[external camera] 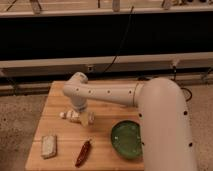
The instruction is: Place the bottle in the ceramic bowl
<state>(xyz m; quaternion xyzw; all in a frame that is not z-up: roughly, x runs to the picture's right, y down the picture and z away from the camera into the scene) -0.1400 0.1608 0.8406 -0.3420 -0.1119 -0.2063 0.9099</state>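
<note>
The small cream-white bottle (71, 116) lies on its side on the wooden table (105, 125), left of centre, cap pointing left. My gripper (80, 113) reaches down from the white arm's wrist (76, 92) and is right over the bottle's right half, at or touching it. The glossy green ceramic bowl (127, 140) sits on the table to the lower right of the bottle, partly beside the arm's big white forearm (165, 125). The bowl holds nothing.
A flat whitish rectangular block (49, 146) lies near the table's front left corner. A red chili pepper (83, 152) lies at the front edge between block and bowl. A dark railing and a cable run behind the table.
</note>
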